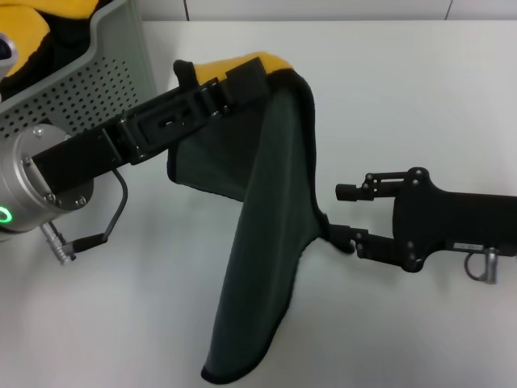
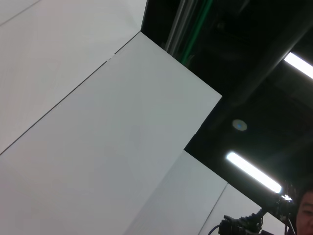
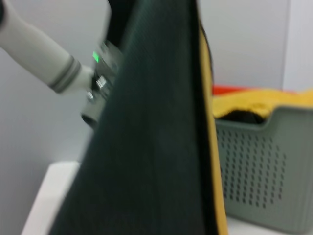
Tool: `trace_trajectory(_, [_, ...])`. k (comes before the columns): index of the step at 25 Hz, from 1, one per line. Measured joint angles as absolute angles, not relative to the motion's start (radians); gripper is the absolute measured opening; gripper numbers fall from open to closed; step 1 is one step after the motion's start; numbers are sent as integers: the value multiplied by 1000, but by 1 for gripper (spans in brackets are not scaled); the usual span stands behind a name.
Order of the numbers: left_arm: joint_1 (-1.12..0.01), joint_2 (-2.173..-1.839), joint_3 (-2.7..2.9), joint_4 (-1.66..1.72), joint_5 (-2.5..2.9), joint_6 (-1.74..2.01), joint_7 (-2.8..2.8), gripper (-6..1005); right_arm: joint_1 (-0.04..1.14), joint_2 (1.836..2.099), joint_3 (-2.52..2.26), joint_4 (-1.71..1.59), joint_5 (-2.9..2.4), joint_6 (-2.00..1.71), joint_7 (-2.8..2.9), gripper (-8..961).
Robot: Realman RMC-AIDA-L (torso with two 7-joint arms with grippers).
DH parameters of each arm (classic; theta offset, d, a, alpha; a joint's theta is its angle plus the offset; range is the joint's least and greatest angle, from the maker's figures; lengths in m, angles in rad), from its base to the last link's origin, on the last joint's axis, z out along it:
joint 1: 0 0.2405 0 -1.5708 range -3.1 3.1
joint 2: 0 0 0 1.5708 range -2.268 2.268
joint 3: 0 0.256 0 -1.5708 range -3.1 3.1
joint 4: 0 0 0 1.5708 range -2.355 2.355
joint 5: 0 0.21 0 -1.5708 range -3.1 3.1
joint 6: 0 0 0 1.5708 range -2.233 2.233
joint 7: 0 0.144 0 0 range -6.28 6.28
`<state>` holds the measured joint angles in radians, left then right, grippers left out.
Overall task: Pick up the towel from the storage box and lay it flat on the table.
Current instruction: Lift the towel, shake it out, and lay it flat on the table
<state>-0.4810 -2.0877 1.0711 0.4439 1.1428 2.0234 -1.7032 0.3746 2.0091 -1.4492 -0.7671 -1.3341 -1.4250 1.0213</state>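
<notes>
- Surface (image 1: 420, 89): wide, plain white, smooth and flat; bare stretch from 12 to 3 o'clock in the head view.
- Storage box (image 1: 89, 81): light-grey plastic, walls punched with rows of small holes, rounded rim; sits at 10–11 o'clock. More yellow cloth heaped inside.
- Towel (image 1: 266, 234): out of the box, hanging above the surface near centre. Dark green face toward camera, yellow face showing at the top fold, black stitched edge. Drapes in a long soft fold down to 6 o'clock; lowest tip appears to reach the surface.
- Handling (judgement): light, limp, no stiffness; will sag and fold wherever unsupported. Napped cloth should not slip. Best held at edges or corners, two points well apart, to spread it.
- Left hand (image 1: 242, 81): at 12 o'clock, pinched closed on the towel's top edge, carrying it.
- Right hand (image 1: 343, 214): at 3 o'clock, fingers spread, lower finger touching the towel's side edge; not clamped.
</notes>
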Motion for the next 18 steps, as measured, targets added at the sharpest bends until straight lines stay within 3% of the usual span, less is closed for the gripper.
trace_trajectory(3, [-475,-2086,1071,441,1145,2023,-1699,10,367,2005,-1422,-793,-1333,-1461,1030,520])
trace_trajectory(15, [-473,-2089,1071,440,1147,2024,-1690,10,439,2008,-1441,-683,-1343,-1383,1041,575])
trace_trajectory(18, [-471,-2089,1071,437,1148,2025,-1685,9,452,2009,-1463,-662,-1346,-1393,1044,545])
